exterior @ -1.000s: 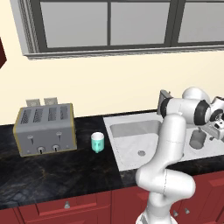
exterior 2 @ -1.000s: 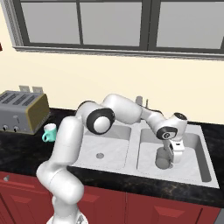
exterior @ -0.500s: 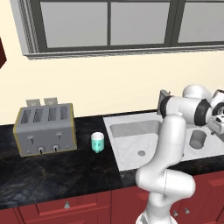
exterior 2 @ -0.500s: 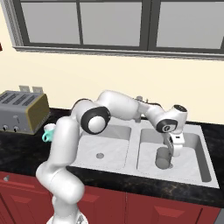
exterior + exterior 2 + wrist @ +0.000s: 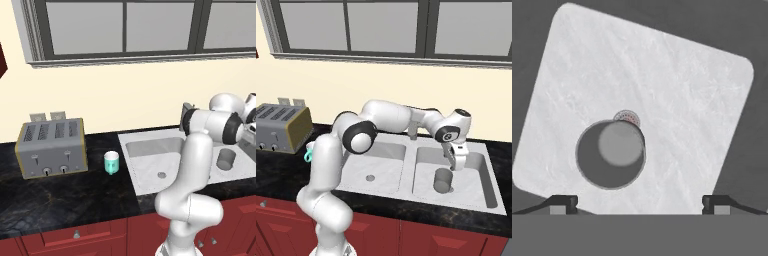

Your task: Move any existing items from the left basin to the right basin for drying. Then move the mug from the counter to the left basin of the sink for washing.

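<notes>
**A:** Start with the grey cup (image 5: pixel 443 180). It stands upright in the right basin (image 5: pixel 476 187), partly over the drain as far as your hand view shows, and nothing is touching it. So the first half of the job looks done.

**B:** And the gripper (image 5: pixel 455 161)?

**A:** Above the cup, jaws spread wide and empty. In your hand view the two fingertips (image 5: pixel 561 202) sit well apart at the bottom with the cup's open mouth between and beyond them.

**B:** What could go wrong from here?

**A:** If you swing away low, a finger could clip the cup's rim and tip it over in the basin. Lift clear first. The faucet stands close behind the wrist, so a wide sweep toward the left could brush it.

**B:** And the mug (image 5: pixel 111 162)?

**A:** It's on the black counter (image 5: pixel 60 200), between the toaster (image 5: pixel 50 147) and the sink (image 5: pixel 150 182), near the sink's edge. It's small and light-looking; a grip that comes in off-centre may push it along the glossy stone or topple it. The left basin (image 5: pixel 373 167) is bare, ready for it.

**B:** Any brand or writing?

**A:** None that I can read; the toaster's front has knobs and levers, but it's too small to tell whether anything is printed there.
</notes>
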Robot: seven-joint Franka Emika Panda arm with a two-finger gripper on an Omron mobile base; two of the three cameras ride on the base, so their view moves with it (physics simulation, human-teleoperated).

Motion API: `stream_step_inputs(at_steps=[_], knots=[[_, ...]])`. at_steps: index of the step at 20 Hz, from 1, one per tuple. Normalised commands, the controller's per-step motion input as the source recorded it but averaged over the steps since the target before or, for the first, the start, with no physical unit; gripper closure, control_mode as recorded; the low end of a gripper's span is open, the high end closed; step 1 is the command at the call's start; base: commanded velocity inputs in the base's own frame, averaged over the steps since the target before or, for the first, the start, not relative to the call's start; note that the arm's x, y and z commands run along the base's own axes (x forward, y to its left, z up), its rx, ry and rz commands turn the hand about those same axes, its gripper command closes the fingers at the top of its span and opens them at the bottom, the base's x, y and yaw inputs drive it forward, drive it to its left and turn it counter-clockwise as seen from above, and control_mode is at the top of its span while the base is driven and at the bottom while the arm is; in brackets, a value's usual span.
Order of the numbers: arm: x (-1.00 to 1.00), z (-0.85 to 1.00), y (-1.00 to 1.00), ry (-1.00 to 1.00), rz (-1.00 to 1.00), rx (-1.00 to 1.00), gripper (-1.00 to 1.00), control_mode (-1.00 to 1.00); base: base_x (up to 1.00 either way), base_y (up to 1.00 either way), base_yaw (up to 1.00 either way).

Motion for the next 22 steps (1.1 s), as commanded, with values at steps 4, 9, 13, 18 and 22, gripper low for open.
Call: stream_step_inputs(at_steps=[4, 9, 13, 18, 22], knots=[[-0.03, 0.34, 0.07, 0.00, 0.00, -0.05, -1.00, -1.00, 0.00, 0.00, 0.00], [-0.09, 0.25, 0.09, 0.00, 0.00, -0.06, -1.00, -1.00, 0.00, 0.00, 0.00], [-0.16, 0.21, 0.09, 0.00, 0.00, -0.07, -1.00, -1.00, 0.00, 0.00, 0.00], [-0.22, 0.22, 0.08, 0.00, 0.00, -0.04, -1.00, -1.00, 0.00, 0.00, 0.00], [-0.26, 0.33, 0.10, 0.00, 0.00, -0.02, -1.00, -1.00, 0.00, 0.00, 0.00]])
